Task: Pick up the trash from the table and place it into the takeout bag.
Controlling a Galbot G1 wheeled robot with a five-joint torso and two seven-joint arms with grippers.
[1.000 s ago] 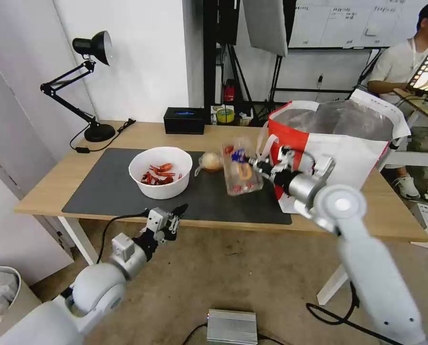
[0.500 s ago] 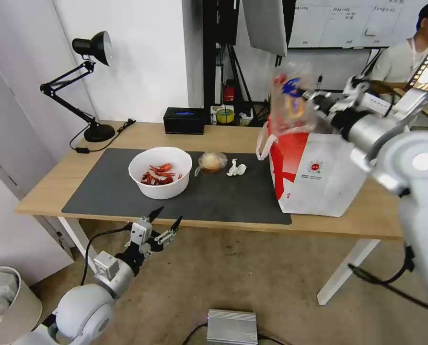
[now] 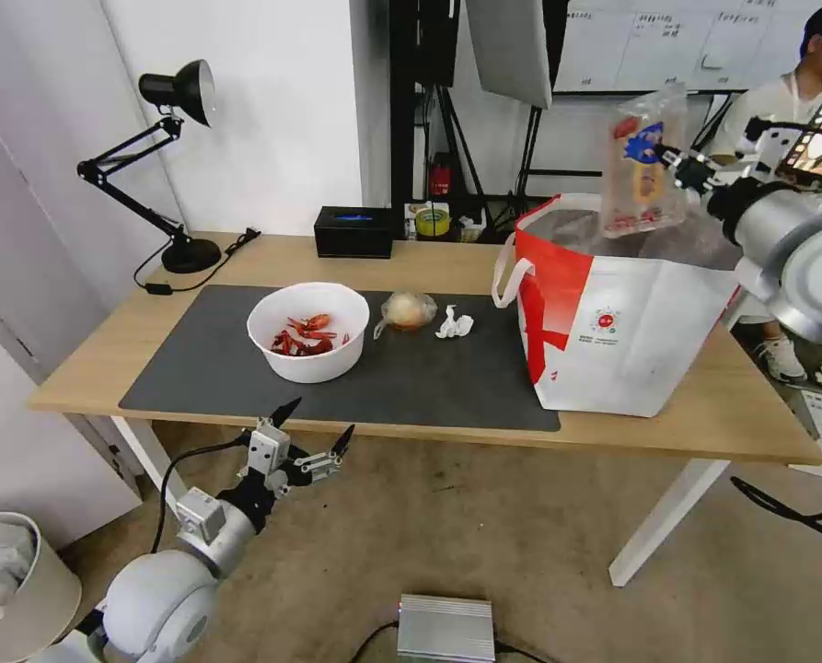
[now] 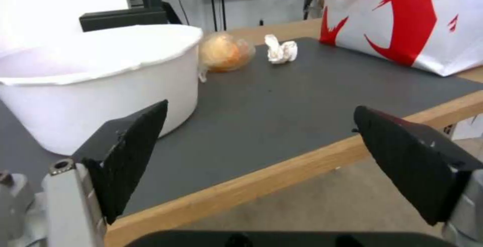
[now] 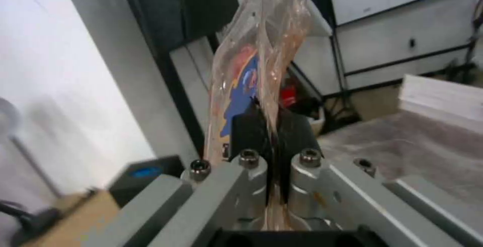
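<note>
Clear plastic packet (image 3: 643, 164), pinched in the right claw (image 3: 676, 161), hangs above the takeout bag (image 3: 627, 308); left claw (image 3: 311, 435), spread, at six o'clock just off the table's front edge.

- Head view: looks forward and down from above onto the whole table (image 3: 245, 253), from well back.
- Left wrist view: sits low at the table's front edge, facing across the mat (image 4: 282, 103) toward the takeout bag (image 4: 417, 16), close in.
- Right wrist view: faces along its own fingers, above the takeout bag's foil lining (image 5: 428, 152), very close.
- The head and left wrist views share the bowl (image 3: 308, 330), tissue (image 3: 454, 323) and bag.
</note>
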